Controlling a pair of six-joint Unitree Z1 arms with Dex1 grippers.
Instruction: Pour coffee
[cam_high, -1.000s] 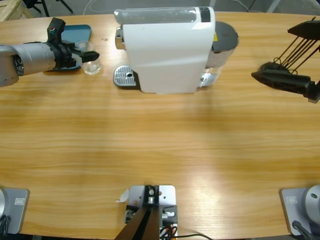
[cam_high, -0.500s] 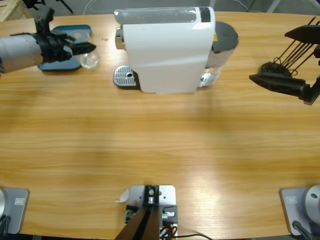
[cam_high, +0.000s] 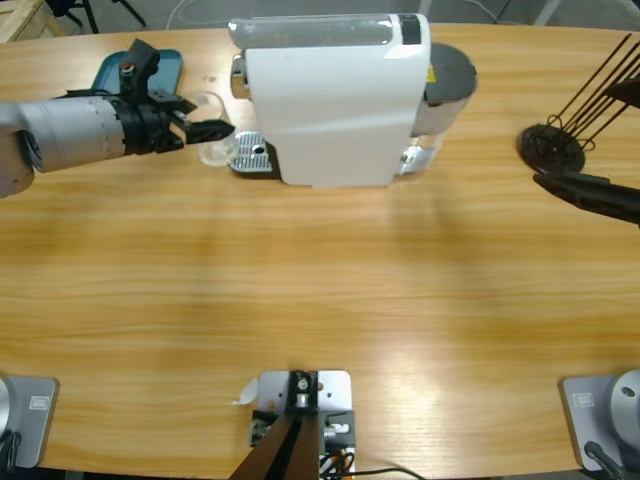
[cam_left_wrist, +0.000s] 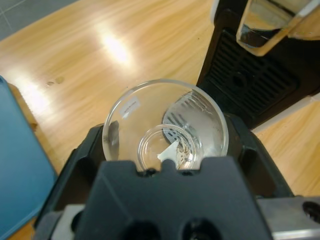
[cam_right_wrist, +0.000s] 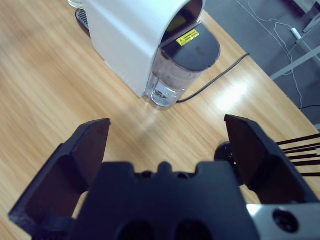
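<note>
Coffee is not discernible in the clear glass (cam_left_wrist: 165, 135), which the left gripper (cam_high: 205, 131) clamps beside the white machine's (cam_high: 330, 100) drip tray (cam_high: 252, 155). Right gripper (cam_right_wrist: 167, 150) hangs with jaws wide apart over the table's (cam_high: 320, 290) right edge, holding nothing.

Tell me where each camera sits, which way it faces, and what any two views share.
High view: fixed above the table, looking down; shows both arms.
Left wrist view: on the left arm, looking along its left gripper holding a clear glass cup near the drip tray.
Right wrist view: on the right arm, over its open right gripper.
All three show the white coffee machine.
</note>
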